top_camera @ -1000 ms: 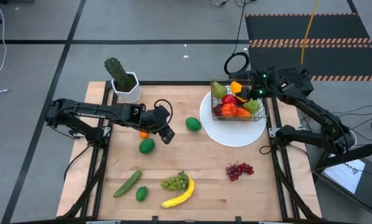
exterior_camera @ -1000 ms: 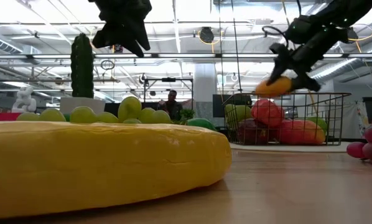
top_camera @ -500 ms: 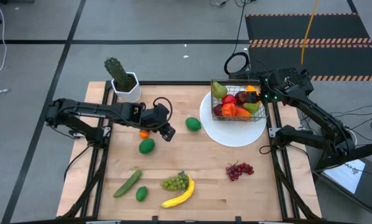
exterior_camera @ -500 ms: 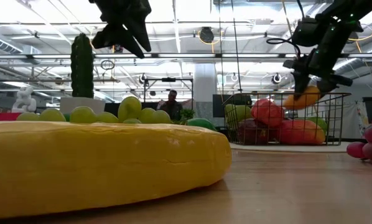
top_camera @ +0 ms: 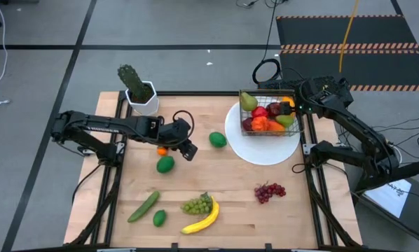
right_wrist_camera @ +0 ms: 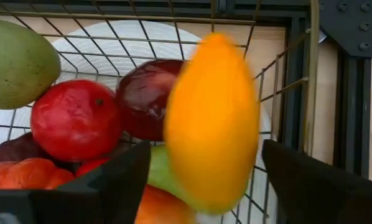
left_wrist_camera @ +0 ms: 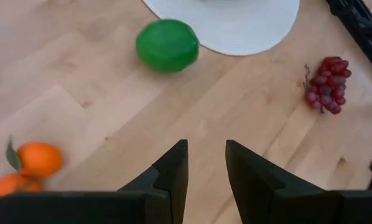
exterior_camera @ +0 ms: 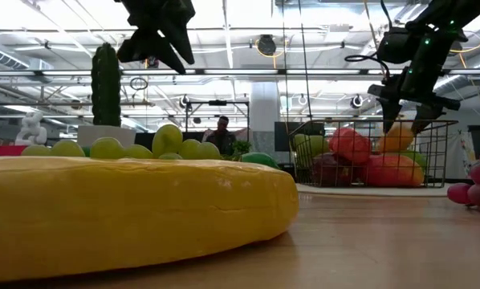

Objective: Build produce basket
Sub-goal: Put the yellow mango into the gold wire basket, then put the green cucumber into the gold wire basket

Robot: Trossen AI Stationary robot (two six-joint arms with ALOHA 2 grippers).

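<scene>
Orange-yellow, the mango [right_wrist_camera: 212,121] sits between my right gripper's [exterior_camera: 407,120] spread fingers without touching either, over the far right corner of the wire basket [top_camera: 296,131], which rests on the white plate [top_camera: 265,150] already loaded with a pear [top_camera: 246,101] and red apples [right_wrist_camera: 75,119]. My left gripper [left_wrist_camera: 206,163] hangs above the bare wood mid-table, its fingers a narrow gap apart and holding nothing, near a lime [left_wrist_camera: 167,45], two small oranges [left_wrist_camera: 39,159] and the purple grapes [left_wrist_camera: 326,85].
</scene>
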